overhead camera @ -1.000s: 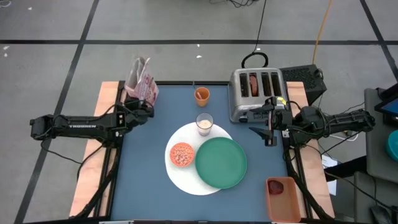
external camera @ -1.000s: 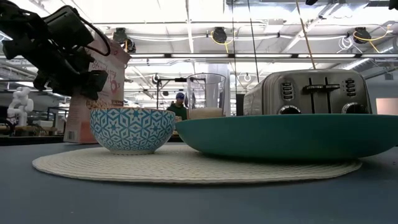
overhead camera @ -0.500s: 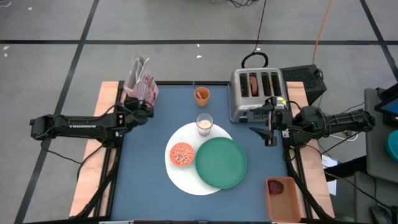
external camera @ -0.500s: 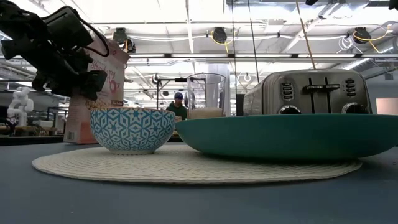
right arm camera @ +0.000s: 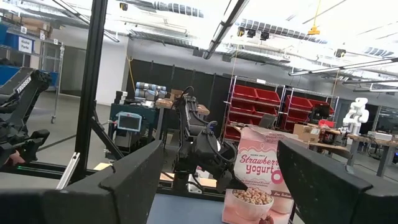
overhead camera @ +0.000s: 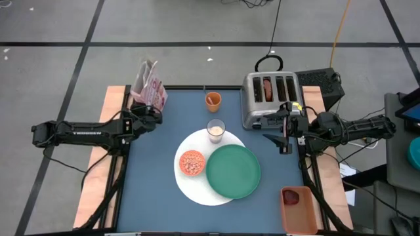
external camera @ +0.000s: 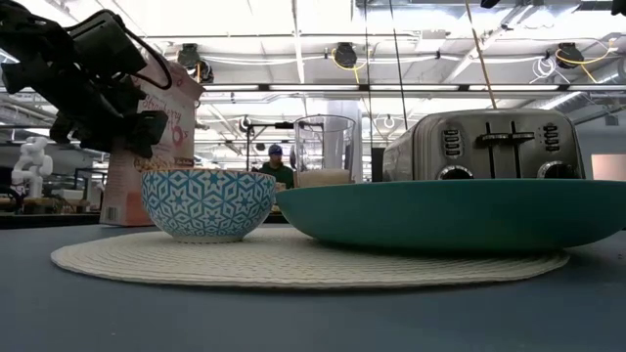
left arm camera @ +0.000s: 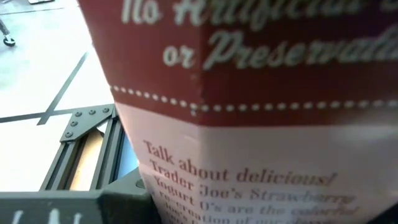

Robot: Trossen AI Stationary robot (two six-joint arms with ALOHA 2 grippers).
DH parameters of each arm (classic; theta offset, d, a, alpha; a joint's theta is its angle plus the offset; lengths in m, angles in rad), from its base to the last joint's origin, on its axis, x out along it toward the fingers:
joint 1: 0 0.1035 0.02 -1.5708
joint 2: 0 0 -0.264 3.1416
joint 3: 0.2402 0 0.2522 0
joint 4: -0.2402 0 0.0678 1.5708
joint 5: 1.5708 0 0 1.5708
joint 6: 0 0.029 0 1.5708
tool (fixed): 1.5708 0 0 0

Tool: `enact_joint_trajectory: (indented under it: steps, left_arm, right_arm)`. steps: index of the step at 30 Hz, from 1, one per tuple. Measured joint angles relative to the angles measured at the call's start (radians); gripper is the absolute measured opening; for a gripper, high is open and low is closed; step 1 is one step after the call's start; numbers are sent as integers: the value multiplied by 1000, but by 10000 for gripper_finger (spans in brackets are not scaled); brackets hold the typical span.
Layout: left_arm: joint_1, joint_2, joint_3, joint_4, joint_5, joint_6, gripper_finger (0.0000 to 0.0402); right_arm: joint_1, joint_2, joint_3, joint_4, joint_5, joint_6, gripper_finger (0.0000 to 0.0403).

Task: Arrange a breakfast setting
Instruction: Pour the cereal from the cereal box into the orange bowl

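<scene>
My left gripper (overhead camera: 149, 113) sits at the back left corner of the table, right up against the pink cereal box (overhead camera: 149, 84); my wrist view there is filled by the box's printed panel (left arm camera: 267, 124), and I cannot tell whether the fingers are clamped on the carton or only touching it. In the low view that gripper (external camera: 117, 122) hangs above the table in front of the box (external camera: 161, 147). My right gripper (overhead camera: 281, 128) hovers just in front of the toaster (overhead camera: 270, 98) on the right side, fingers spread apart with nothing between them; the wrist view shows both dark fingers (right arm camera: 134, 180) wide of each other, looking across at the box (right arm camera: 261, 171) and the left arm. Out from there, the white placemat (overhead camera: 190, 187) lies in the middle of the table. The bowl (overhead camera: 191, 162) of cereal stands on its left part and the green plate (overhead camera: 233, 171) overlaps its right part. The glass (overhead camera: 216, 130) stands at the white placemat's back edge, and the orange cup (overhead camera: 212, 99) is farther back, between box and toaster. A brown bagel (overhead camera: 267, 88) sticks up from one toaster slot. The dark red fruit (overhead camera: 291, 195) lies in an orange tray (overhead camera: 298, 213) on the table's front right corner. I cannot make out the spoon.
</scene>
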Motion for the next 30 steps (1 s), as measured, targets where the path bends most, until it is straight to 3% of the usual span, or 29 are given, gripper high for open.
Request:
enact_joint_trajectory:
  steps: [26, 30]
  left_arm:
    - [-2, 0, 0, -80, -5, -87, 203]
    - [-4, 1, -2, -123, 36, -127, 223]
  right_arm:
    - [0, 0, 0, -1, 0, 0, 307]
    - [0, 0, 0, -3, 0, 0, 307]
